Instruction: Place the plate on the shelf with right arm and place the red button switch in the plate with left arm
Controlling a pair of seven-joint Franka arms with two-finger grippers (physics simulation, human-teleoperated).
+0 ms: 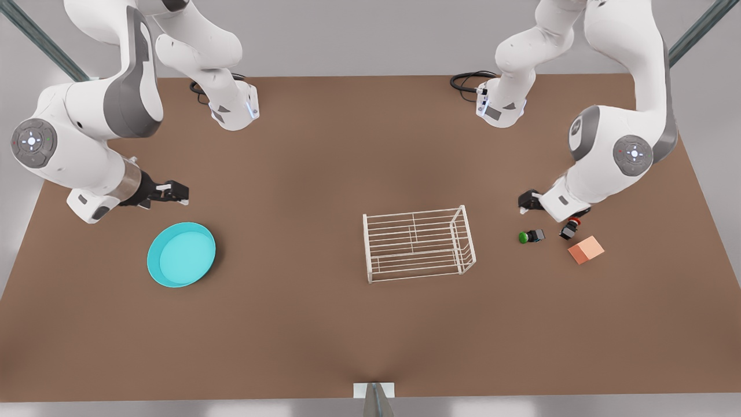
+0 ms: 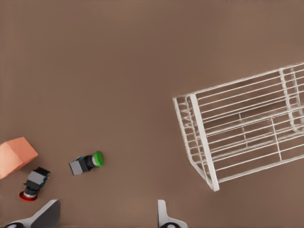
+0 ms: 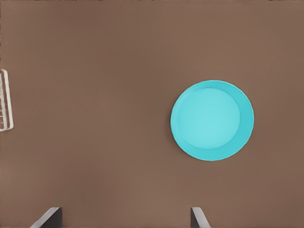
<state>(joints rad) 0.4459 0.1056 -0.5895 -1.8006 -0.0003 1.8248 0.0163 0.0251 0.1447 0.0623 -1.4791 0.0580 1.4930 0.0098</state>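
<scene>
Both of my grippers hang open and hold nothing. My right gripper (image 1: 173,192) hovers just beyond the plate (image 1: 181,255), at its 11 o'clock on the table (image 1: 301,336). My left gripper (image 1: 535,200) hangs near the red button switch (image 1: 570,229), which lies between the green switch (image 1: 531,236) and the orange cube (image 1: 586,249), at 3 o'clock from the shelf (image 1: 418,244).

No words, brand names, numbers or labels can be read anywhere in these views. The nearest thing to a sign is a ring of small lit dots and marks on the round grey joint cap (image 1: 33,142) of the arm at the front view's left, and a like one on the other arm's joint cap (image 1: 633,154); neither forms letters.
</scene>
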